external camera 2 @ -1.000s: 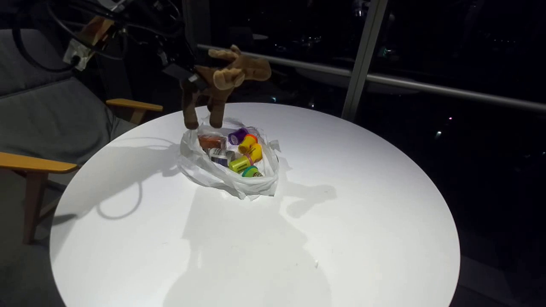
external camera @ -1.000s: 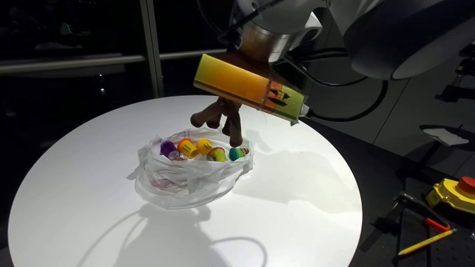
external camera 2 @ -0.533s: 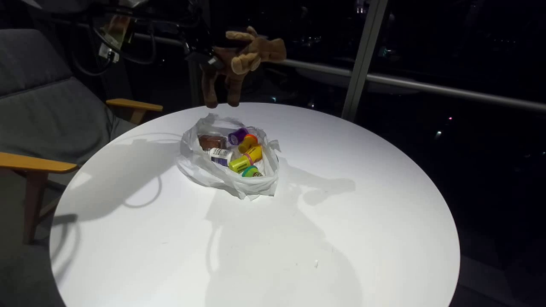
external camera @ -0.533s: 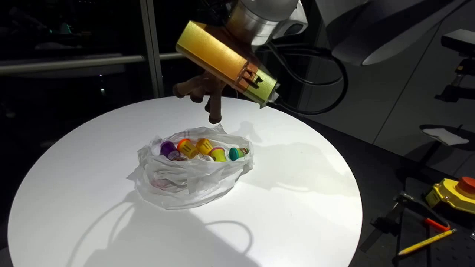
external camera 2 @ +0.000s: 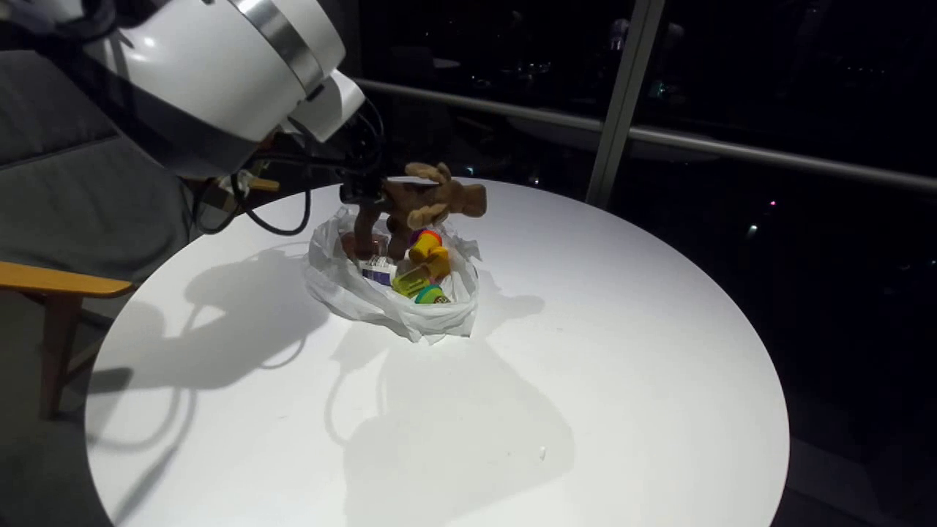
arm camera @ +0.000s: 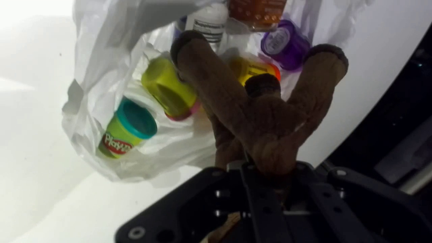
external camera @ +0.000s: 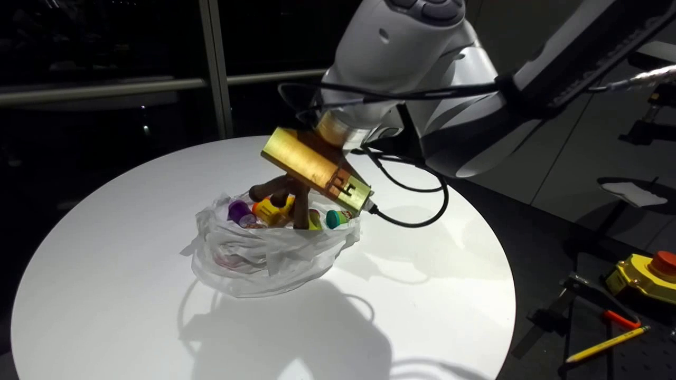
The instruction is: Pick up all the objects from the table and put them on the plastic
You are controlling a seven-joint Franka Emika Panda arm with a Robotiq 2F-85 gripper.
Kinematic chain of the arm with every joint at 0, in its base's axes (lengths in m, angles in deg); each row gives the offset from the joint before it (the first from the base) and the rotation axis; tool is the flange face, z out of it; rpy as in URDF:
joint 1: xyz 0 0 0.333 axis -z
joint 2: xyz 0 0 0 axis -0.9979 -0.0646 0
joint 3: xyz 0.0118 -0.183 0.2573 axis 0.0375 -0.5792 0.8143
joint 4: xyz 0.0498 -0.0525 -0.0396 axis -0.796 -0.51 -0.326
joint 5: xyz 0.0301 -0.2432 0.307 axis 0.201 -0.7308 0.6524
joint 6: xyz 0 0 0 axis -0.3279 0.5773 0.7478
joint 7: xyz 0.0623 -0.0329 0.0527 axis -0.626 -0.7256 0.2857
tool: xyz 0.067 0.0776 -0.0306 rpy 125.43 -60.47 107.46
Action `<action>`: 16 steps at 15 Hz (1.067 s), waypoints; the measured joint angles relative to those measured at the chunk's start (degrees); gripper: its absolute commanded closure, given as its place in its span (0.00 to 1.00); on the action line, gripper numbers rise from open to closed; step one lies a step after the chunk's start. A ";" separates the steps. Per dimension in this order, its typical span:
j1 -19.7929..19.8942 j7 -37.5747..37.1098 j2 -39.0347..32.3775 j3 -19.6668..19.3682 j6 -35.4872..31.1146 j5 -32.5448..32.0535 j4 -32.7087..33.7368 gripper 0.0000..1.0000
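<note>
Plush animal (external camera 2: 413, 196) is pinched in the tool (arm camera: 272, 170) above the plastic (external camera 2: 392, 316), legs inside its mouth; whether they touch anything there I cannot tell. Left to right in an exterior view, an amber pack (arm camera: 257, 13) comes first, partly hidden by a leg; a foot pressed lower could shove it. Next, the white bottle (external camera 2: 377, 275) may roll if bumped. The lime tub (external camera 2: 410, 282) and, nearer, the teal-lidded tub (external camera 2: 433, 296) lie toward the near rim; thin, slack plastic would probably sag under a push, spilling one onto the bench (external camera 2: 622, 366). Past the yellow tub (external camera 2: 438, 262), the head (external camera 2: 474, 200) juts farthest right, beyond the mouth as it seems; released so, its weight could tip the animal out over the rim. Fuzzy cloth might also cling when the tool parts.
</note>
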 measured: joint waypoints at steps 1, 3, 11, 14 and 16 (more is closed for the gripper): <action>2.67 0.74 -1.32 3.22 0.02 0.58 1.22 0.92; 6.94 2.23 -3.18 8.50 0.13 0.82 3.69 0.92; 19.38 9.52 -6.01 24.54 3.61 0.92 10.09 0.92; 27.00 15.60 -6.85 33.48 5.25 2.64 10.54 0.92; 33.29 21.12 -7.99 40.77 6.55 4.70 10.61 0.92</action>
